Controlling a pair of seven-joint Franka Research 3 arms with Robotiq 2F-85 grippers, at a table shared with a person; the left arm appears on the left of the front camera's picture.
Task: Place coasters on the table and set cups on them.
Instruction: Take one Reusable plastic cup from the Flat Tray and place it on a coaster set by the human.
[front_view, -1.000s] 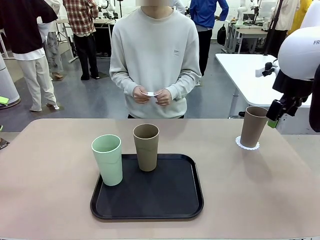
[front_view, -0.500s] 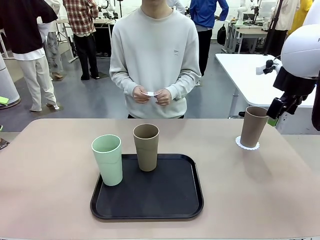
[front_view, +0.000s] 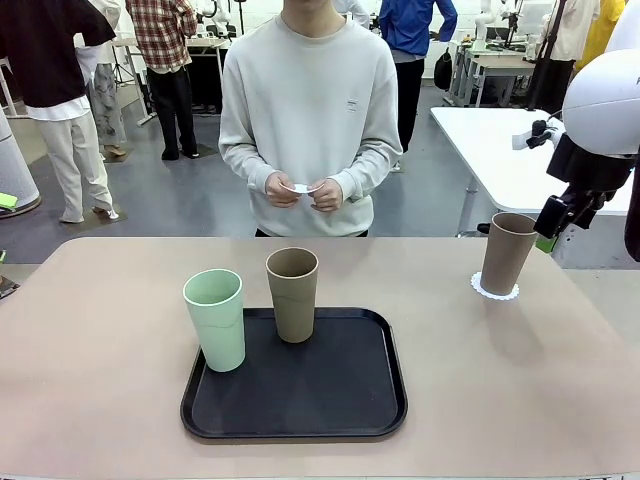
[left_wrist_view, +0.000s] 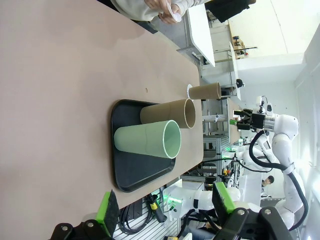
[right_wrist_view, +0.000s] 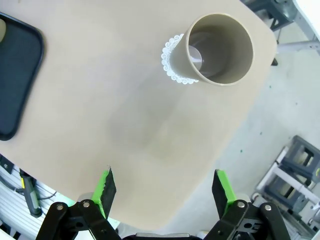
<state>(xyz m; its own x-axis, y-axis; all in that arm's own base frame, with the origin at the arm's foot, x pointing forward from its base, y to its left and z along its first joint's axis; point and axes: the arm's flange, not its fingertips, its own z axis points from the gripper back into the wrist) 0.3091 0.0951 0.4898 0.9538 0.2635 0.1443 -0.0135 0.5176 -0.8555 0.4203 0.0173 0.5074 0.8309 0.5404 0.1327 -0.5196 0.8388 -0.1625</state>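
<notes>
One brown cup (front_view: 506, 252) is done: upright on its coaster (front_view: 495, 292), far right of the worktop (front_view: 100, 330). Green cup (front_view: 215, 320) and second brown cup (front_view: 293, 295) stand close together on the black tray (front_view: 300, 420). The person's hands (front_view: 327, 194) hold another coaster (front_view: 298, 186). Both claws are spread wide and empty: right claw (right_wrist_view: 163, 175) up beside the placed cup, left claw (left_wrist_view: 164, 192) well back. Risks: you clip that cup swinging the right arm, or you knock the neighbour when gripping a tray cup.

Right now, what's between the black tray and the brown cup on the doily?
Nothing: just bare table between tray and cup, in the front view.
</notes>
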